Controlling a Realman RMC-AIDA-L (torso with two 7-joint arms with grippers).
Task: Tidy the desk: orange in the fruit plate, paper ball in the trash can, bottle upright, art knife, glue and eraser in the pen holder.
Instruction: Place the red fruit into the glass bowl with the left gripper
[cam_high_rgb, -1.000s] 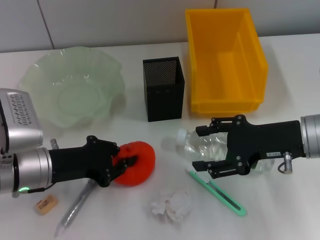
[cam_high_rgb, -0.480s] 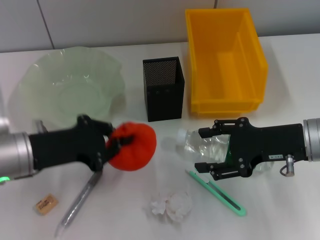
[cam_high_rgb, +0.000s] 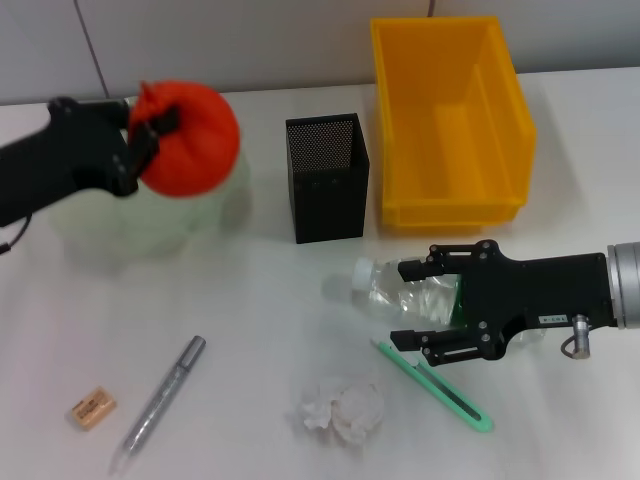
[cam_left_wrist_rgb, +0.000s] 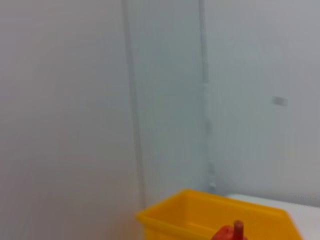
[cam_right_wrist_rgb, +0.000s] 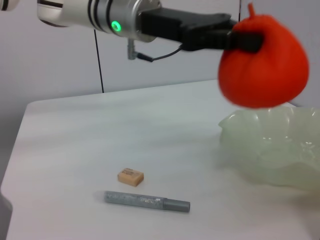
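The head camera looks down on the whole bench (cam_high_rgb: 270, 300); the right wrist camera looks low across it, sharing the orange (cam_high_rgb: 190, 140) and eraser (cam_high_rgb: 91, 408); the left wrist camera faces the far wall.

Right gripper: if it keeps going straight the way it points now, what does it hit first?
The right gripper points toward the robot's left, its fingers around the lying bottle. The bottle comes first. Past its cap the bare table looks free as far as the head view shows, with the glue stick lying nearer the robot, probably off that line.

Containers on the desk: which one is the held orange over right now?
The green fruit plate: the left gripper holds the orange above it. The black pen holder and yellow bin stand farther right.
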